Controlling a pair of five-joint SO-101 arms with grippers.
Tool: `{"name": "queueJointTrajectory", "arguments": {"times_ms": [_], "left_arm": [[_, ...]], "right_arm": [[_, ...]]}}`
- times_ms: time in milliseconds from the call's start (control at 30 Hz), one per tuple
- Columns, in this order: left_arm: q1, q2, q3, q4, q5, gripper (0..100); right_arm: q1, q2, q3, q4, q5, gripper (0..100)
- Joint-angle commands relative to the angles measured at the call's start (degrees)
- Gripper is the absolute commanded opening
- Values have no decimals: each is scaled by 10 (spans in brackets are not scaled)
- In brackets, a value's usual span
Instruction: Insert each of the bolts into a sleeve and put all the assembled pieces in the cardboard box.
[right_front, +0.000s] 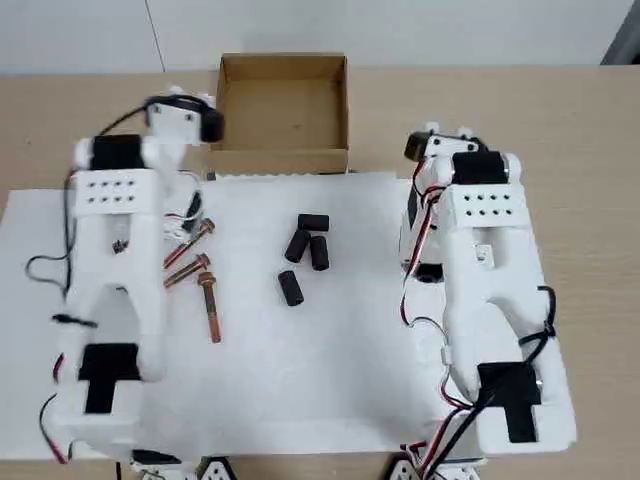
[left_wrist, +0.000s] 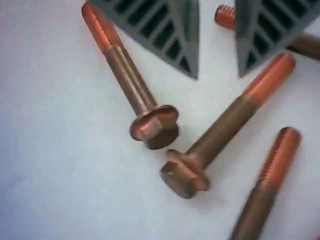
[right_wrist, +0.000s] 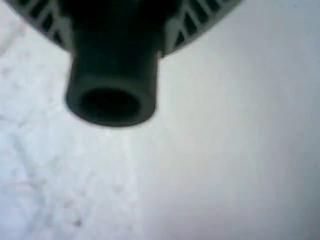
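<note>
Left gripper (left_wrist: 216, 72): jaws parted, nothing between them. Its two grey ribbed fingers (left_wrist: 165, 35) are cut off at the frame edge a short way back from their tips. They hang just above the bolts (left_wrist: 220, 130); whether they touch cannot be told. The left wrist view has four bolts: copper-brown, flanged hex heads, brighter orange threaded ends. One is largely hidden behind a finger, and another is cut off at the frame edge before its head. Right gripper (right_wrist: 117, 22): clamped on a sleeve (right_wrist: 112, 65), a black tube with its open bore facing the camera; it is blurred and the finger outlines are hard to make out. High view: the bolts lie at centre left on the white sheet (right_front: 300, 370), three of them visible beside the left arm, which covers the sheet next to them. Four loose sleeves (right_front: 297, 245), short black cylinders, lie at frame centre, two side by side and nearly touching. The cardboard box (right_front: 283, 160) stands open at upper centre on the table (right_front: 560, 100), just beyond the sheet.
</note>
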Motion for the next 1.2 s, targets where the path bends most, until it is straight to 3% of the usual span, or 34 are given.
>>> {"name": "queueJointTrajectory", "arguments": {"times_ms": [0,300,733,1167], "left_arm": [[17,15,-25,14,-20,55],[-1,61,-25,-32,-78,142],[-17,125,-34,-103,-100,142],[-31,245,-145,-91,-105,141]], "right_arm": [[5,-32,1,4,36,3],[5,-32,1,4,50,3],[5,-32,1,5,48,3],[1,-30,1,5,47,3]]}}
